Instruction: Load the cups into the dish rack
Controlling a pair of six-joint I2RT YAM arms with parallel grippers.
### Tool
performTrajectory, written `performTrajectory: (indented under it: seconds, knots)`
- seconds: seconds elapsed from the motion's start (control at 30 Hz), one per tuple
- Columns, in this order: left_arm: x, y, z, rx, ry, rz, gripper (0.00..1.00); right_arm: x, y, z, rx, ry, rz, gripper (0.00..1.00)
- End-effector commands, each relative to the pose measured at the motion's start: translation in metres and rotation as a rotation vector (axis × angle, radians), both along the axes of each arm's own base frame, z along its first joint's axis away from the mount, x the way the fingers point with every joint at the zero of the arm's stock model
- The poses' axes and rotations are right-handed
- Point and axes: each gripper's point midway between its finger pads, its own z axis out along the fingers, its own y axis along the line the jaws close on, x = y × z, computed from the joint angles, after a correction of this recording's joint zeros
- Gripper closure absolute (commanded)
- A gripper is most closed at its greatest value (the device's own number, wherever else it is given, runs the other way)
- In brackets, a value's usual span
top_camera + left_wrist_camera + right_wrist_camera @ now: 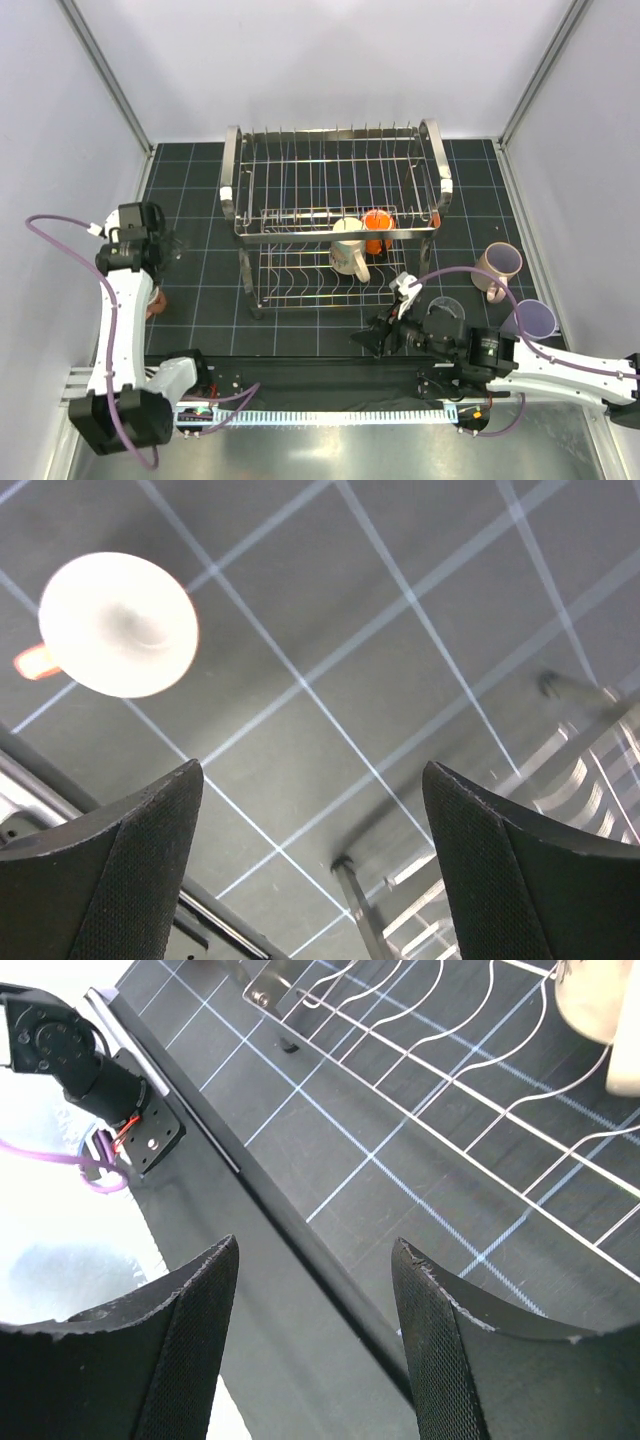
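The left gripper (310,780) is hanging wide open above the desk (200,180). Its two dark fingers (130,870) are holding nothing and touching nothing, and mostly gridded desk is showing between them. The salmon mug (120,625) is sitting on the desk ahead of it and off to one side, well apart from the fingers. It is looking washed out and pale in the wrist view, with a salmon handle poking out at its edge. From above, it is lying mostly hidden under the left arm, left of the rack (432,150).

The right gripper (314,1250) is likewise standing released and empty, its jaws parted a fair way. It is hovering low by the rack's near edge and facing the lower tier's wavy wires.

The mugs are showing too small for any print to be read.

The rack is standing mid-desk, shiny chrome wire in two tiers with looped end frames. The cream mug (348,250) is resting tilted in its front right part. The orange cup (377,228) is sitting just beside it, though I cannot tell on which tier.

Right of the rack, the beige mug (497,265) is standing upright on the desk. The lavender tumbler (535,318) is standing nearer the front, close to the right arm. The glass tumbler (445,308) is sitting just beside that arm's wrist, between it and the rack.
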Motion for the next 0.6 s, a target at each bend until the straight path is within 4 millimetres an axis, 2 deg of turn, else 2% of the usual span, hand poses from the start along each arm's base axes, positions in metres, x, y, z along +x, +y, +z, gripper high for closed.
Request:
performTrajectory:
  seconds: [0.0,0.13,0.2,0.27,0.3,0.4,0.57]
  knots:
    - [0.017,0.016,-0.001,-0.01,0.018,0.007,0.12,-0.004,0.003,0.012,0.072,0.011,0.011,0.36]
    - [0.016,0.053,-0.024,0.003,0.123,0.12,0.19,-0.007,0.001,0.016,0.095,0.013,0.02,0.36]
    - [0.019,0.059,-0.039,-0.036,0.121,0.144,0.25,-0.008,0.001,0.02,0.1,0.011,0.026,0.35]
    - [0.019,0.073,-0.045,-0.035,0.113,0.188,0.32,-0.009,0.002,0.022,0.094,0.016,0.029,0.35]
    - [0.018,0.078,-0.047,-0.017,0.117,0.202,0.33,-0.009,0.002,0.021,0.086,0.017,0.032,0.35]
    - [0.016,0.089,-0.05,0.025,0.136,0.237,0.33,-0.008,0.002,0.019,0.071,0.023,0.027,0.35]
    - [0.014,0.093,-0.057,0.043,0.123,0.278,0.33,-0.009,0.006,0.016,0.069,0.044,0.027,0.35]
